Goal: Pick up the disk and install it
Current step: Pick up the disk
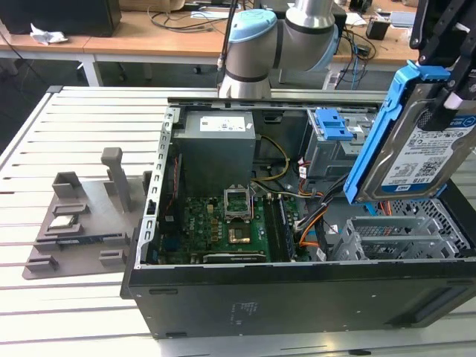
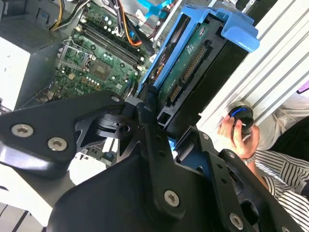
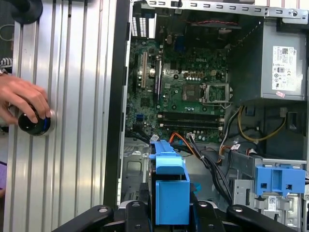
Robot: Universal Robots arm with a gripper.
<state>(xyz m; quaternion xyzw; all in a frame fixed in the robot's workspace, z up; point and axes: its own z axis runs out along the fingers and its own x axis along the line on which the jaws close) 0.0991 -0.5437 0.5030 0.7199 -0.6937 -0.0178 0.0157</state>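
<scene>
The disk (image 1: 422, 152), a silver drive with a white-and-blue label in a blue carrier frame, hangs tilted in the air at the exterior view's right, above the grey drive cage (image 1: 401, 236) of the open computer case (image 1: 297, 301). My gripper (image 1: 451, 83) is shut on its upper edge. In the second wrist view the disk (image 2: 193, 63) shows its connector end, clamped in the black gripper (image 2: 169, 126). The first wrist view shows the blue carrier (image 3: 169, 186) held by the gripper (image 3: 167, 215), over the case's interior.
Inside the case are a grey power-supply box (image 1: 217, 145), a green motherboard (image 1: 223, 223), orange cables and a blue latch on a grey cage (image 1: 332, 128). A grey fixture (image 1: 82, 216) lies on the slatted table. A person's hand (image 3: 24, 99) rests on a black knob (image 3: 33, 123) beside the case.
</scene>
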